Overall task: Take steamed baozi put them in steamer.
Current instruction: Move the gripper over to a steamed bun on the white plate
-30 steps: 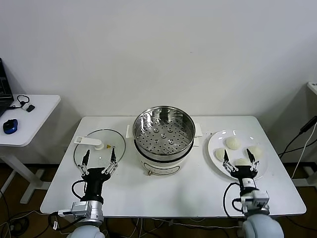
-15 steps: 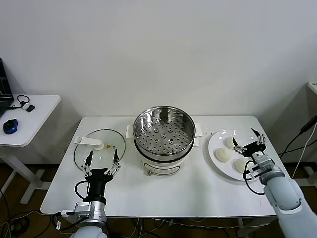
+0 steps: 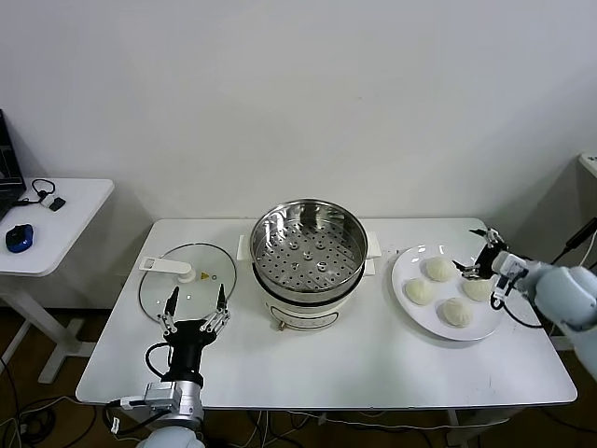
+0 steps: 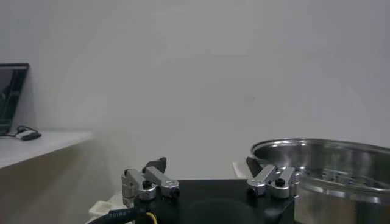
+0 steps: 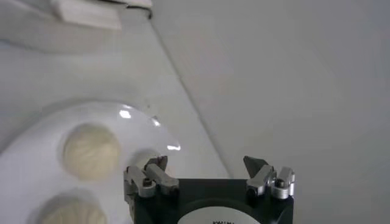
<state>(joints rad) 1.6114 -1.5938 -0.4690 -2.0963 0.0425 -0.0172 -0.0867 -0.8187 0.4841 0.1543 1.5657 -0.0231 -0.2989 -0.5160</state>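
Observation:
Four cream-white steamed baozi lie on a round white plate [image 3: 415, 317] at the right: one at the back [image 3: 439, 269], one at the left [image 3: 419, 291], one at the front [image 3: 455, 312], one at the right [image 3: 478, 288]. The steel steamer [image 3: 309, 250] with its perforated basket stands mid-table and holds nothing. My right gripper [image 3: 478, 252] is open and empty, at the plate's right rim beside the right baozi. In the right wrist view the open gripper [image 5: 206, 164] has a baozi [image 5: 91, 150] off to one side. My left gripper [image 3: 195, 301] is open and empty, parked by the glass lid.
A flat glass lid [image 3: 187, 278] with a white handle lies left of the steamer. A side table [image 3: 51, 224] with a blue mouse stands at far left. The steamer rim also shows in the left wrist view [image 4: 323, 159].
My right arm has swung up and out from the front of the table to the plate's right rim, uncovering all the baozi. The left gripper has sunk slightly nearer.

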